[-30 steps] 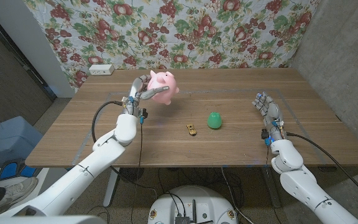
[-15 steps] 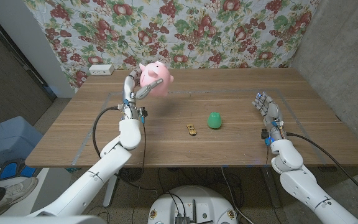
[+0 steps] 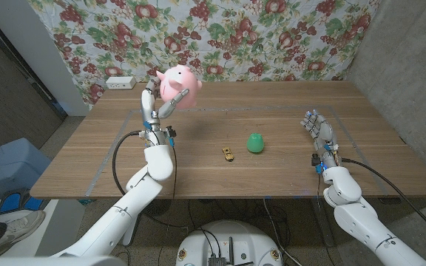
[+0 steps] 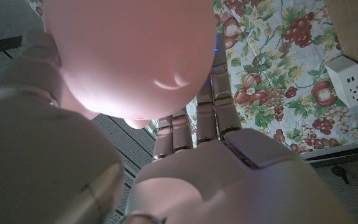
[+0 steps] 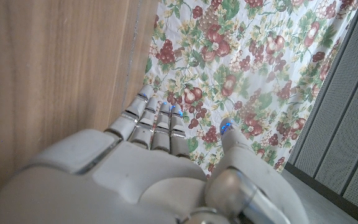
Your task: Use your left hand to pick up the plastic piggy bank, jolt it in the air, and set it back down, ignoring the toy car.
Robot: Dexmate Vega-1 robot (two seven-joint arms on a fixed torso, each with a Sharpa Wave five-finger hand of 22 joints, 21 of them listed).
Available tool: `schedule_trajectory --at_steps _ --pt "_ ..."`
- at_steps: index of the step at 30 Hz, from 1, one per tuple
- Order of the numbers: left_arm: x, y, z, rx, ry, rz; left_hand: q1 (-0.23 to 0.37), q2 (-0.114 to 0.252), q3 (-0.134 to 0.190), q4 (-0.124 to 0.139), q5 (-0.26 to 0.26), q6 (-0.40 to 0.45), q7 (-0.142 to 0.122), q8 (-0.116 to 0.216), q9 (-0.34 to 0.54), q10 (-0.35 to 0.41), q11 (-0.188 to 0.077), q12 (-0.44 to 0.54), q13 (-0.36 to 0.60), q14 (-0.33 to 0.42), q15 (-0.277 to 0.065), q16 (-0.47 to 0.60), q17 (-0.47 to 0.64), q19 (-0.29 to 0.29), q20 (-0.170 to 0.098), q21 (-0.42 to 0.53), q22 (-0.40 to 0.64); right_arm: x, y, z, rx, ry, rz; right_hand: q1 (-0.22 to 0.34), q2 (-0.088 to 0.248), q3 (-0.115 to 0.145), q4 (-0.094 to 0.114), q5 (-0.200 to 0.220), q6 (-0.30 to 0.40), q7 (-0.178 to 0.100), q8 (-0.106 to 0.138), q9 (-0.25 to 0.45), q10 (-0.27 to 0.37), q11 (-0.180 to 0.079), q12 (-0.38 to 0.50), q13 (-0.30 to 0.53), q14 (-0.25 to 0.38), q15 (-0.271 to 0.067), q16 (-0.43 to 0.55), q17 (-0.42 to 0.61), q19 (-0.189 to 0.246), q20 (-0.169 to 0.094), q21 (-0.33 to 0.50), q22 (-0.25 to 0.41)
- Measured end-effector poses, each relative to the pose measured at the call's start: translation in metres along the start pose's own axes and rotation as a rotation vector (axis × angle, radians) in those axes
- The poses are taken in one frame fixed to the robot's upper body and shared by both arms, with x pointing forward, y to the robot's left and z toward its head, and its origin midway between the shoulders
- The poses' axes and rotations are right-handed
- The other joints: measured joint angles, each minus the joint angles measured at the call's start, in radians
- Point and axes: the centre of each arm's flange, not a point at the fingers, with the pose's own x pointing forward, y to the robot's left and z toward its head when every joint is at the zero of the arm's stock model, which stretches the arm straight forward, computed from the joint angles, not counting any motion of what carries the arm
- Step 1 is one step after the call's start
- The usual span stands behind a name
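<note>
The left hand [image 3: 156,103] has its fingers wrapped around the pink piggy bank [image 3: 177,83] and now holds it higher and further left than a moment ago, well above the table [image 3: 287,159]. I think this is the shaking part, so putting it back down comes next. The right hand [image 3: 317,129] waits with fingers apart, holding nothing, and the toy car [image 3: 228,154] sits untouched.
</note>
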Motion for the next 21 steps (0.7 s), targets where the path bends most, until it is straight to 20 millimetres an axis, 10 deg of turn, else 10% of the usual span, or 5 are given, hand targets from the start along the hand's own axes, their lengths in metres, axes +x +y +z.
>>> schedule_trajectory --at_steps 21 --pt "-0.0026 -0.0044 0.0004 -0.005 -0.005 0.006 0.0 0.0 0.0 0.0 0.0 0.007 0.0 0.001 0.0 0.005 -0.005 -0.008 0.024 0.0 0.0 0.007 0.004 0.0 0.0 0.026 -0.015 -0.0014 -0.0017 0.0007 -0.001 -0.003 -0.006 0.0 0.0 0.0 0.0 0.0 0.0 0.0 0.0 0.0 0.0 0.0 0.0 0.0 0.0 0.0 0.0 -0.005 0.007 0.0 -0.011 0.0"
